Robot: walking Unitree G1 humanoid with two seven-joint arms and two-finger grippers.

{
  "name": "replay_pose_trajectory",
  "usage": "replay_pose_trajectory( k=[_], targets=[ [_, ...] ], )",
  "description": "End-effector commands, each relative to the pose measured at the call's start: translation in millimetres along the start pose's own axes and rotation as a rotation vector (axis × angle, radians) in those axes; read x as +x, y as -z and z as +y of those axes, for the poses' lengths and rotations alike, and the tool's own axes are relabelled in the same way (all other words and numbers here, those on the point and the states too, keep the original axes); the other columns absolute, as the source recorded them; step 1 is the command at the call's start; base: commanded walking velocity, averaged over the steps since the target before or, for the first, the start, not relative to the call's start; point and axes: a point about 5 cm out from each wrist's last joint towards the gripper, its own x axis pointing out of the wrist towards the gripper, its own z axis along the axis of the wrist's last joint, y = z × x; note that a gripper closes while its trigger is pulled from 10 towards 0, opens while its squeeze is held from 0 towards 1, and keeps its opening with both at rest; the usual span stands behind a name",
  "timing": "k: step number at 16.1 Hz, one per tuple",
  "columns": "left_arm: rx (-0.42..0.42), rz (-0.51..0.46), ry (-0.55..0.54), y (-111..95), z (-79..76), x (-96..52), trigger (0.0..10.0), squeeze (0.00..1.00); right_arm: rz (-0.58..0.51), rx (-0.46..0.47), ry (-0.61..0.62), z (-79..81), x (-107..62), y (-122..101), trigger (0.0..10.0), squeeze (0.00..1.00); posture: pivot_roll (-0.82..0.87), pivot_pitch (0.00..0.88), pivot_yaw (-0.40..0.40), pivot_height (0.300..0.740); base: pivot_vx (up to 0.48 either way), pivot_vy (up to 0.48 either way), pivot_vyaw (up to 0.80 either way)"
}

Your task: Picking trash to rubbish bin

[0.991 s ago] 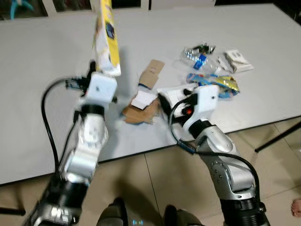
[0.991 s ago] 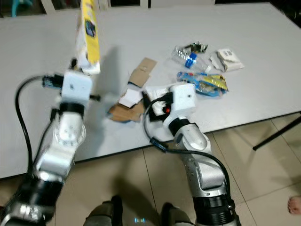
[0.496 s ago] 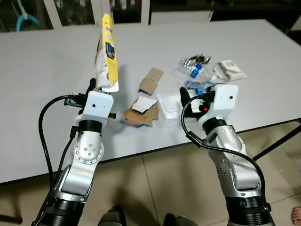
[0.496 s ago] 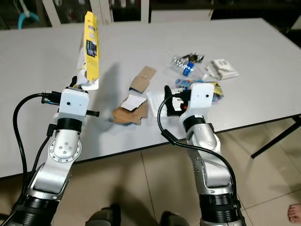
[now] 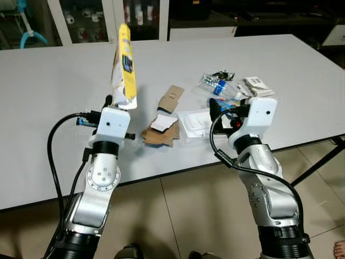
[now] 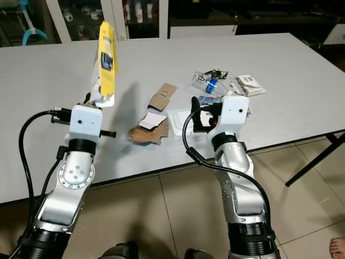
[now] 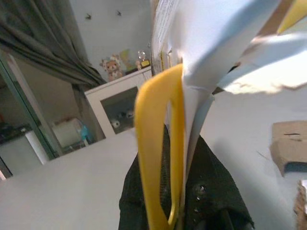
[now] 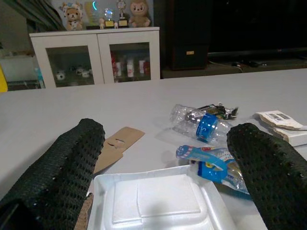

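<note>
Yellow-and-white, the flattened carton stands upright in the left gripper, whose jaws are closed on its lower edge; the left wrist view shows the card pinched between the black fingers. Over the last second the camera has risen and pulled back, so more of the room beyond the desk shows. The carton has stayed clamped and raised above the desk the whole time. The right gripper has lifted from low among the litter, close to the cardboard, to hover just over the white foam tray. Its jaws are spread wide and empty, with the tray lying between and below them in the right wrist view.

My reading is that one piece is secured and the right arm is lining up a second pick, probably the foam tray. No rubbish bin is visible, so carrying off would come after.

Counting what lies on the desk:
- one foam tray
- two pieces of brown cardboard, a torn one with a white patch near the desk edge and a flat piece behind it
- one crushed clear bottle with a blue label
- one dark shiny wrapper behind the bottle
- one blue-and-yellow wrapper
- one small white packet, farthest to the right

With the carton in the gripper, that makes eight items.
</note>
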Motion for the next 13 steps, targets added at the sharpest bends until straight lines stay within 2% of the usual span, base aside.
replay_pose_trajectory(
  k=[1,7,12,13],
  targets=[
    [-0.021,0.022,0.003,3.6,0.6,-0.3,10.0,0.0,0.004,0.0,0.027,-4.5,-1.7,3.4,10.0,0.0,-0.04,0.052,-0.039,0.74,0.0,0.0,0.0],
    [-0.008,0.041,-0.01,7.0,4.4,1.7,10.0,0.0,0.002,0.007,0.031,-4.1,-0.7,3.6,10.0,0.0,-0.04,0.057,-0.04,0.74,0.0,0.0,0.0],
    [0.005,0.029,-0.003,4.6,1.7,2.3,10.0,0.0,0.005,0.01,0.034,-4.1,-1.3,4.3,10.0,0.0,-0.04,0.066,-0.038,0.74,0.0,0.0,0.0],
    [-0.015,0.023,0.003,3.1,0.5,2.5,10.0,0.0,0.004,0.012,0.036,-4.6,-1.5,4.1,10.0,0.0,-0.04,0.072,-0.037,0.74,0.0,0.0,0.0]
  ],
)
